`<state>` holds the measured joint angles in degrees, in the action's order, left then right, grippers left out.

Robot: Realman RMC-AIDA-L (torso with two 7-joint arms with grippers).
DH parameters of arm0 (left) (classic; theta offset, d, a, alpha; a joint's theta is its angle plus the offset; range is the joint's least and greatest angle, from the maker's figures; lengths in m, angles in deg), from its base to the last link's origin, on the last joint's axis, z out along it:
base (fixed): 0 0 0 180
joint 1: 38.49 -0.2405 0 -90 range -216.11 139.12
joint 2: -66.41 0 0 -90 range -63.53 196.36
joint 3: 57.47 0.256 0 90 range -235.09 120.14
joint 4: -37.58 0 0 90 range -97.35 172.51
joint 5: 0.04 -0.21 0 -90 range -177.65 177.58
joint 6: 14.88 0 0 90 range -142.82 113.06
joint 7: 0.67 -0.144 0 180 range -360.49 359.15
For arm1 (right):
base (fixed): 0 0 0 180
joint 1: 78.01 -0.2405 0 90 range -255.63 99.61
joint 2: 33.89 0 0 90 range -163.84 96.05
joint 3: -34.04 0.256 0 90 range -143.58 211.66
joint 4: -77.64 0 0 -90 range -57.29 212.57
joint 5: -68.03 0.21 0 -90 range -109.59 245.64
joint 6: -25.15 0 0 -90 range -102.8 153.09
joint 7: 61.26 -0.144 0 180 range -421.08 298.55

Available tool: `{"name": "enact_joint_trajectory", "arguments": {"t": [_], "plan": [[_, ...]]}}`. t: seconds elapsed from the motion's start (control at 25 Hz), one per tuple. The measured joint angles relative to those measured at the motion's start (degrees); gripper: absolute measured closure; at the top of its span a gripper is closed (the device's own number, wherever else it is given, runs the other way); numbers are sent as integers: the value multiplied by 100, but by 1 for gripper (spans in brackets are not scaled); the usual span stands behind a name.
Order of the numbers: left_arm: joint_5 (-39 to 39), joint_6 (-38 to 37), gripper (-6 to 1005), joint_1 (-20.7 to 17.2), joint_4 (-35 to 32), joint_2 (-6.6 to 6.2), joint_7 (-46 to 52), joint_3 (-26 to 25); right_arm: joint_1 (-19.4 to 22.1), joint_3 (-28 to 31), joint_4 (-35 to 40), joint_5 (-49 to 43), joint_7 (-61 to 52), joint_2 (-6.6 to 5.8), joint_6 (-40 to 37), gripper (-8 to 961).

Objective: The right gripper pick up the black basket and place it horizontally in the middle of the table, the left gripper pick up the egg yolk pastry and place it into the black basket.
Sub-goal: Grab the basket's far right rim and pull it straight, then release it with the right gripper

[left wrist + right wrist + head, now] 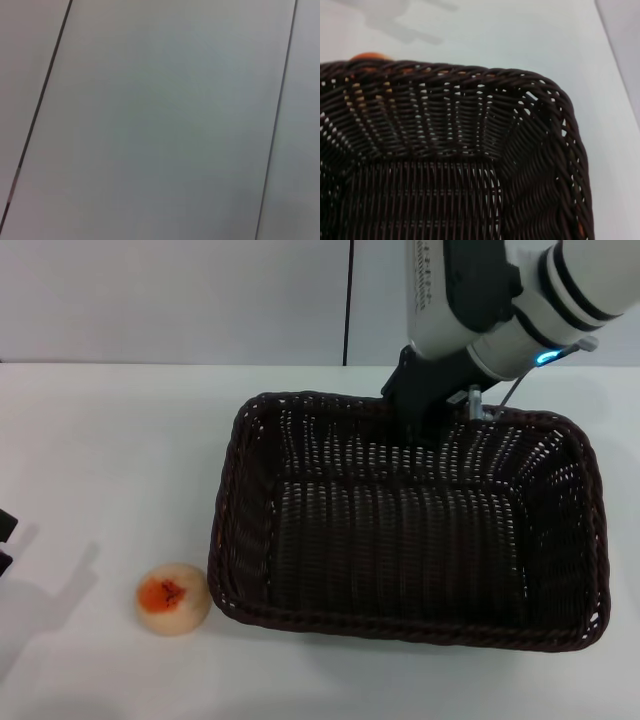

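The black basket [405, 525] lies flat and lengthwise across the white table [110, 450], right of centre. It is empty. My right gripper [428, 430], on the white and grey arm, reaches down onto the middle of the basket's far rim and is closed on it. The right wrist view looks into a corner of the basket [470, 150]. The egg yolk pastry [173, 598] sits on the table just off the basket's front left corner, and a sliver of it [367, 56] shows past the rim. Only a black edge of my left gripper [5, 540] shows at the far left.
A pale wall with a dark vertical seam [349, 300] stands behind the table. The left wrist view shows only pale panels with dark seams [40, 100].
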<state>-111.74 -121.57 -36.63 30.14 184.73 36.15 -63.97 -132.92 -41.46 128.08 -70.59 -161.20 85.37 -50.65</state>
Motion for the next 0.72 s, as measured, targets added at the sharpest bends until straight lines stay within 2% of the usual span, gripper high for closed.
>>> {"name": "enact_joint_trajectory", "arguments": {"t": [0.28, 0.52, 0.72], "plan": [[0, 34, 163, 24, -3, 14, 0, 0, 219, -329, 216, 260, 232, 22, 413, 702], [0, 34, 163, -5, -3, 16, 0, 0, 338, -380, 192, 703, 570, 24, 564, 682], [0, 34, 163, -10, -3, 16, 0, 0, 396, -415, 230, 732, 586, 24, 577, 666]]}}
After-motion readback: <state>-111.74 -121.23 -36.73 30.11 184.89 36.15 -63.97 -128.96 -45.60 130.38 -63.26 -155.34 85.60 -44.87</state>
